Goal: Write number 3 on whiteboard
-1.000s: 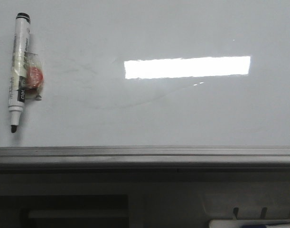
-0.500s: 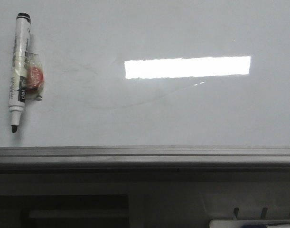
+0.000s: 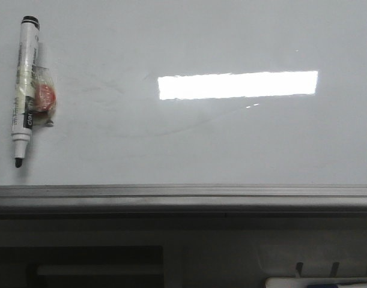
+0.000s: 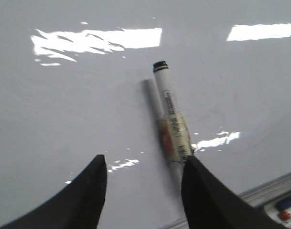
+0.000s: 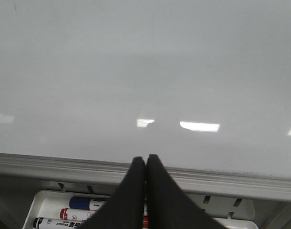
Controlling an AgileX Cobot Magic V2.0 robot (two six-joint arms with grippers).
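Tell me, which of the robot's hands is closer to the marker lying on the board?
The left hand: open, with the marker just ahead of its fingertips. The right hand is shut over the tray of spare markers, with no marker ahead.

**Surfaces and finishes as I see them**

From my seat the whiteboard [image 3: 231, 138] reads as smooth and highly glossy, mirroring a bright light bar, with faint grey smears dulling patches. Its bottom rail [image 3: 183, 193] looks like brushed grey metal, ridged. The marker [image 3: 24, 90] has a smooth white plastic barrel, a printed label and crinkly clear tape around it. The left gripper's fingers [image 4: 88, 195] look matt black, as do the right fingers [image 5: 157, 195].
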